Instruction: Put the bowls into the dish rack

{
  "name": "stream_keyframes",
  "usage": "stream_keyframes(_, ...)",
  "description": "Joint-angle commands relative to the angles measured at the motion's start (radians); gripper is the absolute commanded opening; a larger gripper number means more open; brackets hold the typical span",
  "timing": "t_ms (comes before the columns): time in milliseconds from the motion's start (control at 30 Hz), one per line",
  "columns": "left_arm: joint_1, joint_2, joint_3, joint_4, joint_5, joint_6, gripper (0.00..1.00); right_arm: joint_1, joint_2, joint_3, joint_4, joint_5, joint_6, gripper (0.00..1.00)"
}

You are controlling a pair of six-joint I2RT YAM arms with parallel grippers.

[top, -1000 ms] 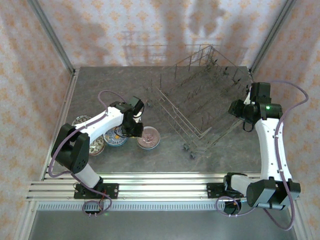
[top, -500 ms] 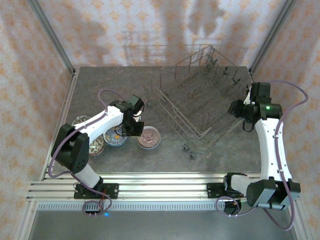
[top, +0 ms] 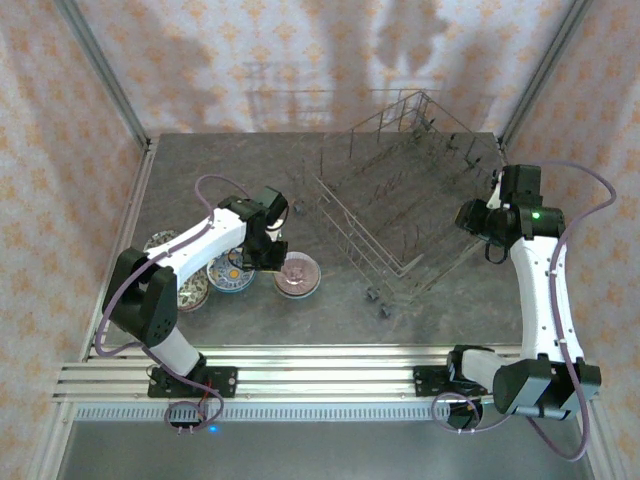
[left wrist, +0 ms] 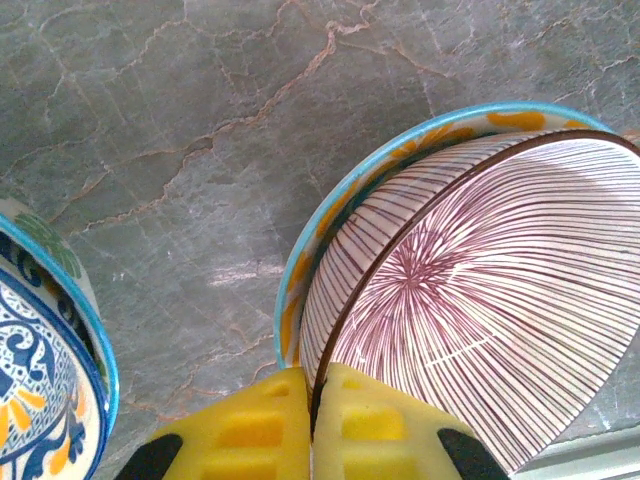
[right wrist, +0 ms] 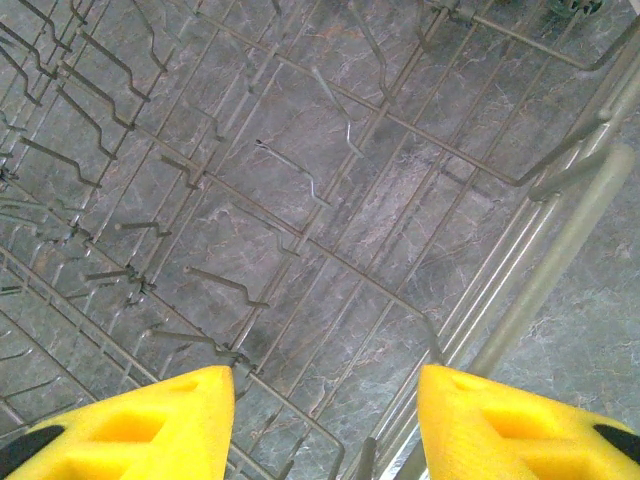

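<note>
Left wrist | left hand (left wrist: 312, 405) pinches rim of purple-striped ceramic bowl (left wrist: 480, 300) | risk: shallow rim grip may slip, dropping it onto blue-rimmed bowl (left wrist: 335, 205) beneath

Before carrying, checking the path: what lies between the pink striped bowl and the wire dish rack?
In the top view, bare grey marbled tabletop lies between the pink striped ceramic bowl and the grey wire dish rack.
</note>
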Motion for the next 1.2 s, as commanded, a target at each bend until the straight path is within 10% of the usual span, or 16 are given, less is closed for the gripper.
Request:
stream_keyframes(0, -0.009, 0.003, 0.036, -0.052, -0.013, 0.014, 0.07, 0.004, -0.004, -0.016, 0.027, -0.004, 0.012, 0.51)
stream_keyframes(1167, -0.023, 0.061, 0.012, -0.016, -0.025, -0.013, 0.33, 0.004, 0.001, -0.048, 0.056, -0.012, 0.009, 0.51)
